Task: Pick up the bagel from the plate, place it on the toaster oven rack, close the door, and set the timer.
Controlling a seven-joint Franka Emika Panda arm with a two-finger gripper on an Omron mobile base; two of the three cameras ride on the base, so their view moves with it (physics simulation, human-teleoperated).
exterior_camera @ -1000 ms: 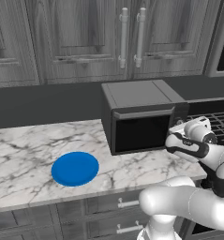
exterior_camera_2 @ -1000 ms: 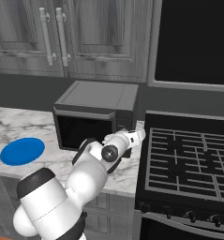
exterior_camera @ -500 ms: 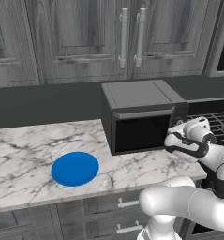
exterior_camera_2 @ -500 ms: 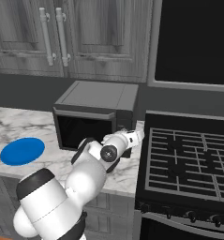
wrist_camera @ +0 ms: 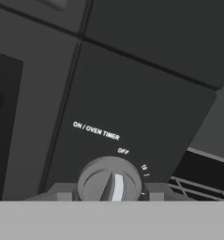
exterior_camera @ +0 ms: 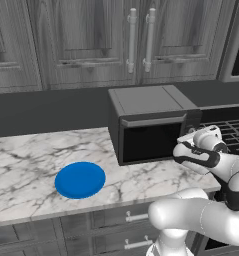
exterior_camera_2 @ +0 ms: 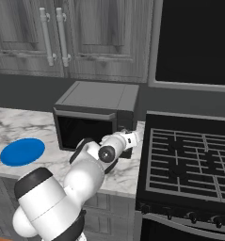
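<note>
Grey wood cabinets point(exterior_camera: 91, 40) hang above a marble counter point(exterior_camera: 21, 165). In the left base view the blue plate point(exterior_camera: 80, 179) lies bare near the counter's front edge, well apart from the toaster oven point(exterior_camera: 146, 102) at the counter's right end. The oven door point(exterior_camera: 151, 142) stands shut. The gripper point(exterior_camera: 187, 145) is pressed up to the oven's right front panel, slightly left of where it was 1 second ago, but nothing on the counter has shifted. In the right base view the plate point(exterior_camera_2: 22, 151) again carries nothing. The gripper point(exterior_camera_2: 134, 137) sits at the oven's front right corner, just beside the stove point(exterior_camera_2: 189, 160), again with a slight move of the arm. In the hand view, the gripper point(wrist_camera: 111, 193) has its 2 fingertips point(wrist_camera: 66, 191) hugging either side of the round timer knob point(wrist_camera: 111, 180) under the words ON / OVEN TIMER, and they seem to be pinching it. The knob's pale pointer sits a little short of OFF. The bagel cannot be made out anywhere. With the plate bare and the door up, it is probably on the rack inside. What has changed, then, is the reach, if only slightly. Loading and closing look done, and only turning the knob remains.
</note>
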